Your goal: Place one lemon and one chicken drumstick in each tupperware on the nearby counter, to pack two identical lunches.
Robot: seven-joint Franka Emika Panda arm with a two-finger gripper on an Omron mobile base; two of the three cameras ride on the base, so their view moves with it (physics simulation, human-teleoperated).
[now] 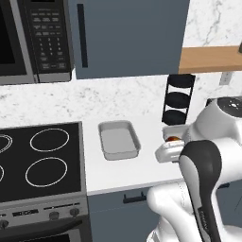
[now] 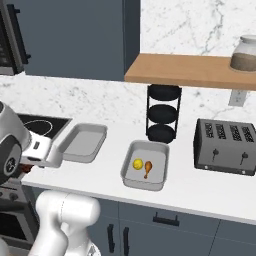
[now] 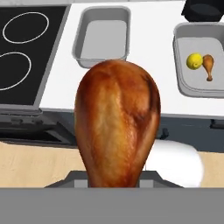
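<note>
White counter (image 3: pixel 144 52) lies beyond the jaws, which are clenched on a chicken drumstick (image 3: pixel 117 122).

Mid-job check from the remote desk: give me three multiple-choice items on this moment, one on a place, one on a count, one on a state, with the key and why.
1. Where does the empty tupperware sit?
A. Between the stove and the filled tupperware
B. Right of the toaster
C. On the wooden shelf

2. How many food items lie in the filled tupperware?
A. None
B. Two
C. Four

3. What is the gripper doing?
A. Open and empty
B. Shut on a lemon
C. Shut on a chicken drumstick

Key: 1 A, the right base view shows it beside the stove, left of the filled one. 2 B, one lemon and one small drumstick. 3 C, the hand view shows the drumstick rising from the gripper.
</note>
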